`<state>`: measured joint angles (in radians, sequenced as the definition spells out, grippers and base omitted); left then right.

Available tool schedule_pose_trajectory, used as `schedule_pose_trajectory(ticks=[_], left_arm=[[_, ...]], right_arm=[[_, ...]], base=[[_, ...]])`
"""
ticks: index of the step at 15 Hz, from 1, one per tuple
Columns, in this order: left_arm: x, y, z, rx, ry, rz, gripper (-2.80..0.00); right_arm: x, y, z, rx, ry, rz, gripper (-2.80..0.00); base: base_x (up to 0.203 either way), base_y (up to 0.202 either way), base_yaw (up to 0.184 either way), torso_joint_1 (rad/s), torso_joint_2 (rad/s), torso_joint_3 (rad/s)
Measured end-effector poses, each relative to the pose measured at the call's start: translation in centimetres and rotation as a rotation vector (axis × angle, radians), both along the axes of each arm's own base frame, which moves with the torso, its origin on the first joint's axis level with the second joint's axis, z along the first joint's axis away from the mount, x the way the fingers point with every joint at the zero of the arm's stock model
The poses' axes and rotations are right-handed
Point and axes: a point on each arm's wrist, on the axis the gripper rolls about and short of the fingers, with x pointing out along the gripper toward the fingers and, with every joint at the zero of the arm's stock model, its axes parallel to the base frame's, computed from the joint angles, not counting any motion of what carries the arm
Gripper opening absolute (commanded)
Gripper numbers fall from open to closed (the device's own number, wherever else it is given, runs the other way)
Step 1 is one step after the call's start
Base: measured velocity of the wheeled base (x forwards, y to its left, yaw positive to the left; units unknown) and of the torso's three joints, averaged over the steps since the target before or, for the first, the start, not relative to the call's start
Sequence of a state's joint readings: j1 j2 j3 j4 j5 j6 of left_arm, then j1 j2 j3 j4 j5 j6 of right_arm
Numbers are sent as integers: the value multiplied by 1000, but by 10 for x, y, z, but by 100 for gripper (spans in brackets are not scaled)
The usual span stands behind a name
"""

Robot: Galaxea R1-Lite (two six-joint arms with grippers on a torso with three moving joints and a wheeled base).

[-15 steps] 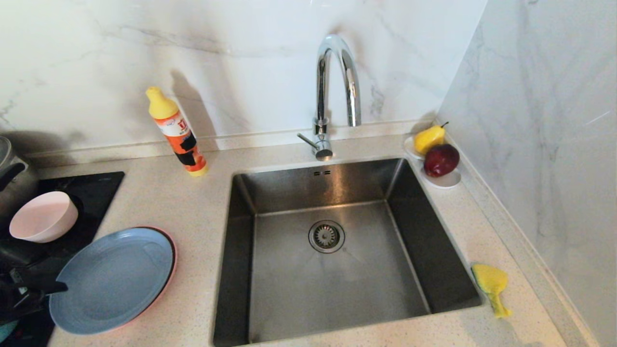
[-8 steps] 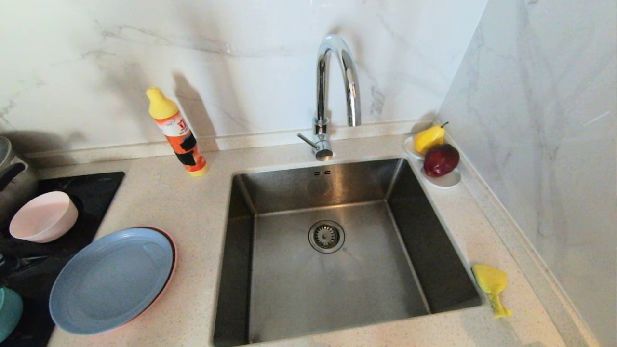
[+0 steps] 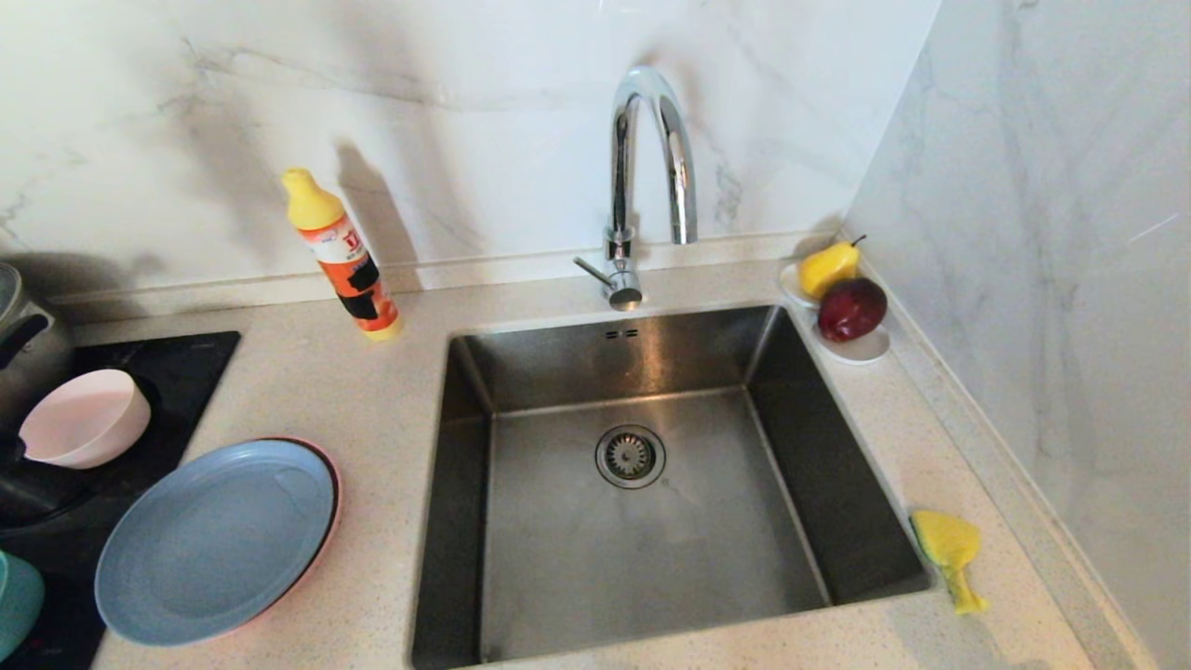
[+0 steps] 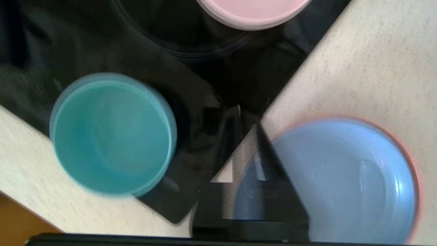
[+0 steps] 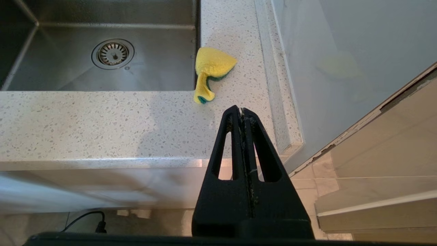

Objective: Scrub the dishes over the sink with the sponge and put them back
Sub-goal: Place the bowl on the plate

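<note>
The sink [image 3: 819,484] lies empty in the middle of the counter. At its right front corner the crumpled yellow sponge [image 3: 947,549] rests on the counter, and its green layer shows on the sponge [image 5: 211,68] in the right wrist view. On the left a grey-blue plate [image 3: 216,540] is stacked on a salmon-pink plate [image 3: 332,493]. A pale pink bowl [image 3: 84,419] and a teal bowl [image 3: 14,600] stand on the black cooktop [image 3: 177,372]. My left gripper [image 4: 247,118] hangs shut and empty above the cooktop corner, between the teal bowl [image 4: 112,135] and the grey-blue plate [image 4: 341,181]. My right gripper [image 5: 241,110] is shut and empty off the counter's front edge, short of the sponge.
A chrome faucet [image 3: 651,167] rises behind the sink. An orange detergent bottle [image 3: 342,256] stands at the back left. A pear [image 3: 828,267] and a red apple [image 3: 851,309] sit on a white dish at the sink's back right corner. A pot [image 3: 23,344] stands at the far left, and a wall runs along the right.
The left arm has drawn back out of the head view's lower left corner. The teal bowl, mostly covered before, now shows on the cooktop. The right arm has not moved.
</note>
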<state>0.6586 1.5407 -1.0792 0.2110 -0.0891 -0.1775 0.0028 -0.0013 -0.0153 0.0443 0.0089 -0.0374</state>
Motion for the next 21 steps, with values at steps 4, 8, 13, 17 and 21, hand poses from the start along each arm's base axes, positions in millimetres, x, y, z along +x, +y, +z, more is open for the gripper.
schedule_pose_trajectory(ticks=[4, 8, 13, 17, 21], left_arm=[[24, 5, 12, 27, -21, -39, -280], [50, 12, 25, 77, -53, -89, 0], [81, 29, 17, 98, -46, -118, 0], [96, 39, 5, 86, -39, -162, 0], [111, 47, -8, 65, -30, -209, 0]], right_arm=[[0, 0, 0, 0, 0, 0, -280], [0, 0, 0, 0, 0, 0, -280], [0, 0, 0, 0, 0, 0, -280], [0, 0, 0, 0, 0, 0, -280], [0, 0, 0, 0, 0, 0, -280]], base=[[0, 0, 0, 0, 0, 0], [0, 0, 0, 0, 0, 0], [0, 0, 0, 0, 0, 0], [0, 0, 0, 0, 0, 0], [0, 0, 0, 0, 0, 0]])
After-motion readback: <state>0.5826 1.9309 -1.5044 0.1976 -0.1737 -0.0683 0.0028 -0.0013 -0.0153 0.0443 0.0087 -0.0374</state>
